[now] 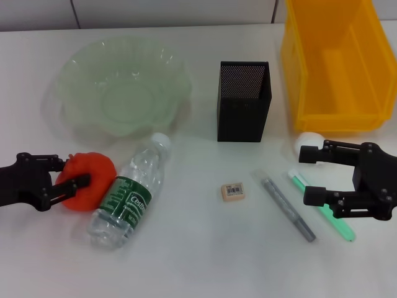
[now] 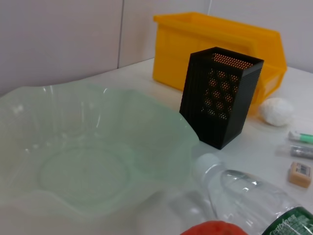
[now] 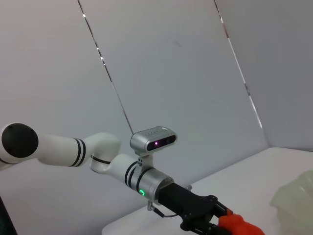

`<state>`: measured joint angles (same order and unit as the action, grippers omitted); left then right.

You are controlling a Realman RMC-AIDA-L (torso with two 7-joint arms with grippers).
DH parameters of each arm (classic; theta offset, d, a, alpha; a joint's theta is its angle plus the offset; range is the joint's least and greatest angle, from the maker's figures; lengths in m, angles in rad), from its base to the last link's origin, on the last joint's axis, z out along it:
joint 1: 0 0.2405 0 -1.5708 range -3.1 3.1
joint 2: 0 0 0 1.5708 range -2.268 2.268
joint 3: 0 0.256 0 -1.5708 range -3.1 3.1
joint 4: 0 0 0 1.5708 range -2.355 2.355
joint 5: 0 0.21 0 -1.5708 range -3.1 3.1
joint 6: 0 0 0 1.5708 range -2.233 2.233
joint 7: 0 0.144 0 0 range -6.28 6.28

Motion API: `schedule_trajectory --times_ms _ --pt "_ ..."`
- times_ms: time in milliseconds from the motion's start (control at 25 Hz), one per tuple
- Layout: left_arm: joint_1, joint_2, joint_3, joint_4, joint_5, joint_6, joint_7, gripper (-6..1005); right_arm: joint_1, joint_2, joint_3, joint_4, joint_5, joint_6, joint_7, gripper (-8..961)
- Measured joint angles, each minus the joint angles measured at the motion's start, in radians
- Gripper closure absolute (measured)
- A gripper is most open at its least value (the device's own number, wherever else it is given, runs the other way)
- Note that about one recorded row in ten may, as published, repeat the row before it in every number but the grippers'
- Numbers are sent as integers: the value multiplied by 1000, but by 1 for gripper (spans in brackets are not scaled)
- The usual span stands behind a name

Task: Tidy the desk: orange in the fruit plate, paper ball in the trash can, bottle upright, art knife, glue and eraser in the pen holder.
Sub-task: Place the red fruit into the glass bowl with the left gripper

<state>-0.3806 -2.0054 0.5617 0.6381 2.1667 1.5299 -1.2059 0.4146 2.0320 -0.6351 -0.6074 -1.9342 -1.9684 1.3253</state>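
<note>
Down at the near left of the white table (image 1: 198, 261), the left gripper (image 1: 73, 175) has its black fingers clamped around the orange (image 1: 90, 180), which sits on the tabletop just in front of the fruit plate (image 1: 68, 84) and touches the side of the bottle (image 1: 130, 192). The bottle lies on its side, white cap pointing toward the plate. The pen holder (image 1: 243, 100) stands upright mid-table beside the yellow trash can (image 1: 335, 62). The eraser (image 1: 232, 191) lies flat in front of the holder, with a grey pen-like tool (image 1: 288, 208) and a green one (image 1: 322, 208) to its right. The right gripper (image 1: 311, 175) hovers with fingers spread wide, its upper finger at the paper ball (image 1: 306, 140).
</note>
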Motion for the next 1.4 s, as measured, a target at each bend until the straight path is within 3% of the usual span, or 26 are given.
schedule_trajectory --times_ms 280,520,600,640,680,800,880,960,1040,1280,1400 --pt "-4 11 -13 15 -74 113 -9 652 -6 1 5 0 0 6 1 152" --pt "-24 21 -120 20 -378 233 -71 775 -19 0 9 0 6 6 5 153" --pt "-57 16 -125 16 -451 208 -85 797 -22 2 15 1 8 7 5 153" --pt "-111 6 -113 13 -466 126 -89 806 -24 5 21 6 9 9 3 153" --pt "-111 6 -113 13 -466 126 -89 815 -24 5 21 6 9 9 3 153" --pt "-205 -28 -52 3 -393 -104 -120 842 -27 6 22 22 9 14 0 153" --pt "-220 -40 -30 3 -374 -160 -124 774 -29 6 23 35 9 25 -1 153" --pt "-255 -65 62 -6 -363 -330 -105 706 -31 6 23 44 9 39 -2 153" --pt "-259 -68 120 -26 -417 -388 -71 638 -36 6 23 61 7 48 -2 153" --pt "-239 -63 154 -22 -458 -368 -47 440 -43 5 23 64 9 50 -2 153" --pt "-206 -50 151 3 -460 -223 -65 332 -44 0 49 42 11 11 23 152"
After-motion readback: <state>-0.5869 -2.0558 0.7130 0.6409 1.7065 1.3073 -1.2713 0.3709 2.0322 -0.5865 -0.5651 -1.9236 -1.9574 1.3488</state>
